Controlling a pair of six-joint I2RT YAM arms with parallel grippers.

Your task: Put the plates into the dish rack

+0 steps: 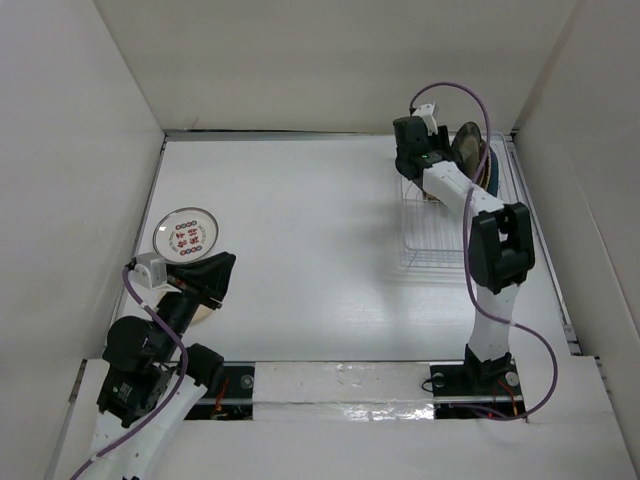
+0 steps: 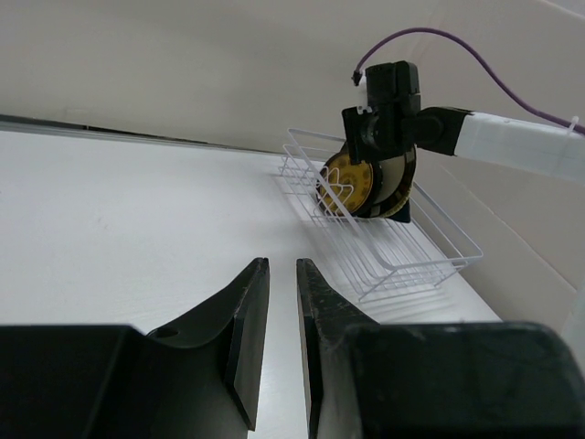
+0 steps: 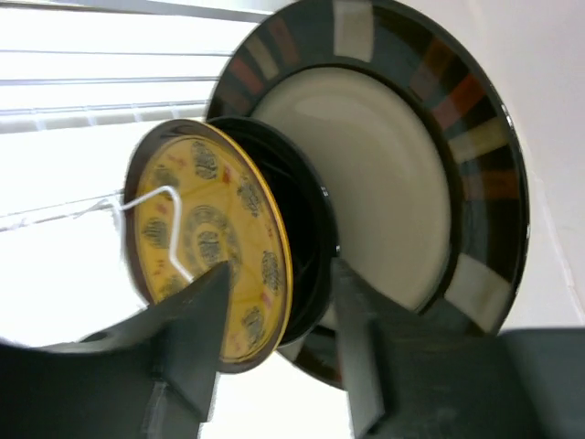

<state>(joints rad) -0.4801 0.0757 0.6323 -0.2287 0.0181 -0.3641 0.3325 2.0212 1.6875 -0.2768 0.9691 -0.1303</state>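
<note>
The white wire dish rack (image 1: 435, 245) stands at the back right; it also shows in the left wrist view (image 2: 393, 265). At its far end stand a yellow-patterned plate (image 3: 201, 238), a glossy black dish (image 3: 306, 229) behind it, and a cream plate with a brown striped rim (image 3: 384, 183). A prong crosses the yellow plate's face. My right gripper (image 3: 279, 283) is open, its jaws straddling the yellow plate and the black dish. A white plate with red marks (image 1: 187, 232) lies flat at the left. My left gripper (image 1: 222, 268) hovers just right of it, empty, with a narrow gap between its jaws.
A teal-blue edge (image 1: 490, 170) shows behind the racked plates. A cream rim (image 1: 203, 312) peeks out under the left arm. White walls close in the table at the back and both sides. The rack's near slots (image 2: 416, 251) hold nothing.
</note>
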